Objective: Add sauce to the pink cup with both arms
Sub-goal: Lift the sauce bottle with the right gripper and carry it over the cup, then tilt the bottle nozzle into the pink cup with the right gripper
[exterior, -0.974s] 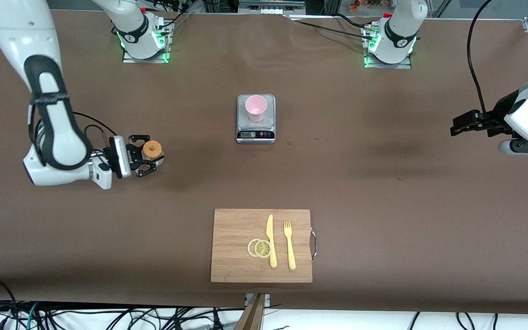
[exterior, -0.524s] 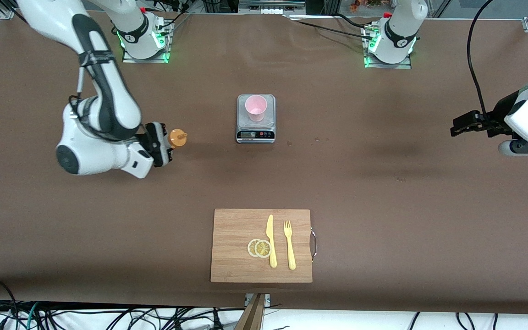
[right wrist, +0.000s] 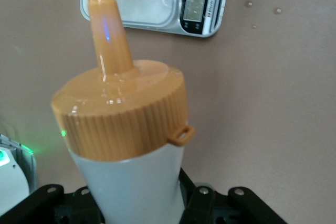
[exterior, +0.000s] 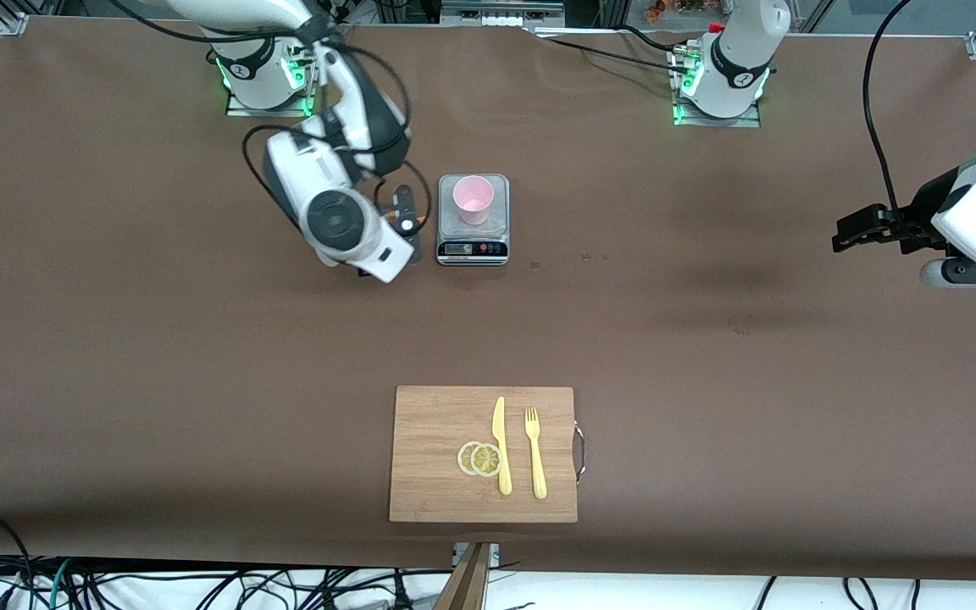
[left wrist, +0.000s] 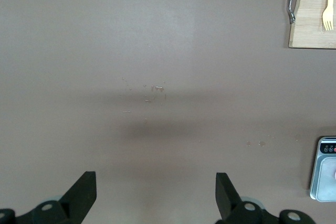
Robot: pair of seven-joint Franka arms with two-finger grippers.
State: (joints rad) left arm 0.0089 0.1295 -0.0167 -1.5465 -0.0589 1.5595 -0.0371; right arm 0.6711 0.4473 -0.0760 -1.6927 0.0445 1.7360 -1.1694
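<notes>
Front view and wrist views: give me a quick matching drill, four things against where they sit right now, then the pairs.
Things:
1. pink cup
2. sauce bottle
3. fork
4. left gripper

Places or states:
A. on the cutting board, beside the knife
B. open, waiting over bare table at the left arm's end
C. on the grey scale
D. clamped in the right gripper, beside the scale

Pairs: 1-C, 2-D, 3-A, 4-B
</notes>
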